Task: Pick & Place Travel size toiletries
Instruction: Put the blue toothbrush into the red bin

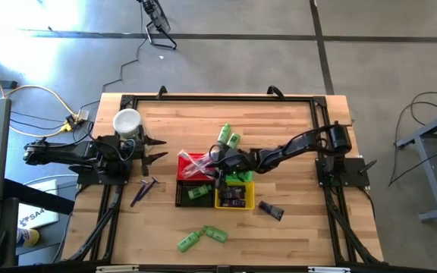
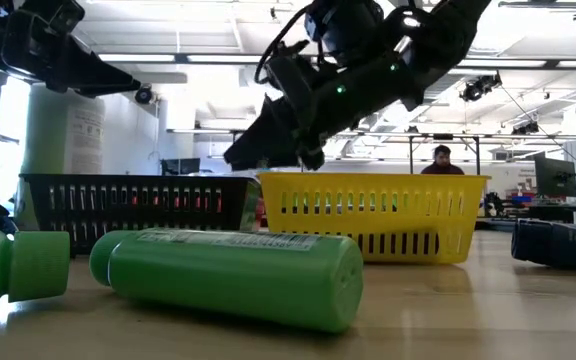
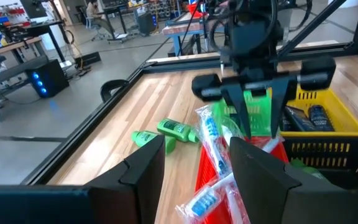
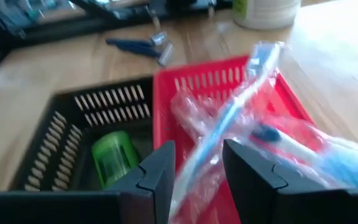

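My right gripper [image 4: 197,158] hovers open over the red basket [image 4: 197,78], which holds several clear-wrapped toothbrushes [image 4: 229,118]. One wrapped toothbrush runs up between its fingers. In the high view this gripper [image 1: 217,163] is at the table's middle. A green bottle [image 4: 112,155] lies in the black basket [image 4: 86,112]. Dark tubes [image 3: 309,115] lie in the yellow basket [image 3: 328,102]. Loose green bottles lie on the table at the far side [image 1: 228,137] and near the front edge [image 1: 201,239]. My left gripper [image 1: 158,149] waits open at the left. My right gripper's fingers come slanting down from the table's right and stand on either side of one wrapped toothbrush's end [image 4: 194,165]. Whether they touch it I cannot tell. The toothbrush leans in the red basket with the other packets.
A green basket [image 3: 257,109] stands behind the right gripper, next to the yellow one. A white cup [image 1: 127,121] stands at the far left, two dark razors lie left of the baskets, and a dark tube [image 1: 270,210] lies right of the yellow basket.
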Tool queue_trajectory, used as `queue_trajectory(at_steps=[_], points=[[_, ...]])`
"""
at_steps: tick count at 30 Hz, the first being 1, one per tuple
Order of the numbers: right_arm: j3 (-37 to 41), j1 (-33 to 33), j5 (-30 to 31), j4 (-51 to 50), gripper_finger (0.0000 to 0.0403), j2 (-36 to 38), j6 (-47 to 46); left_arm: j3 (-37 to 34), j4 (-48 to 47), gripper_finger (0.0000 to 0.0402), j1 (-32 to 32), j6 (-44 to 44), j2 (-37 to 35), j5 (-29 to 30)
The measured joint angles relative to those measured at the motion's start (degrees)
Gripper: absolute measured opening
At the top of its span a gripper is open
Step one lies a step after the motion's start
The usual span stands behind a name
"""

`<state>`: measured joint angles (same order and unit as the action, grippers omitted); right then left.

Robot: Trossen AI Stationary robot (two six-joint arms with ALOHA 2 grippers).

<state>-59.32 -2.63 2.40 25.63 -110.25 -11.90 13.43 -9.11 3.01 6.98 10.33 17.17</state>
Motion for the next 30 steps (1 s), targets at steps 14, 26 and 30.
queue_trajectory(at_steps=[14,26,30], points=[[-0.12,-0.29,-1.53,-14.40,0.0010,10.61,0.33,-0.02,-0.06,0.0175,0.00,0.00,0.00,0.00],[-7.22,-1.49,-2.02,-19.84,0.0002,5.38,1.93,-0.02,0.02,0.0175,-0.01,0.00,0.00,0.00],[-11.07,-1.55,-2.50,-25.03,0.0003,1.85,2.73,-0.02,0.05,0.0175,-0.01,0.01,0.00,0.00]])
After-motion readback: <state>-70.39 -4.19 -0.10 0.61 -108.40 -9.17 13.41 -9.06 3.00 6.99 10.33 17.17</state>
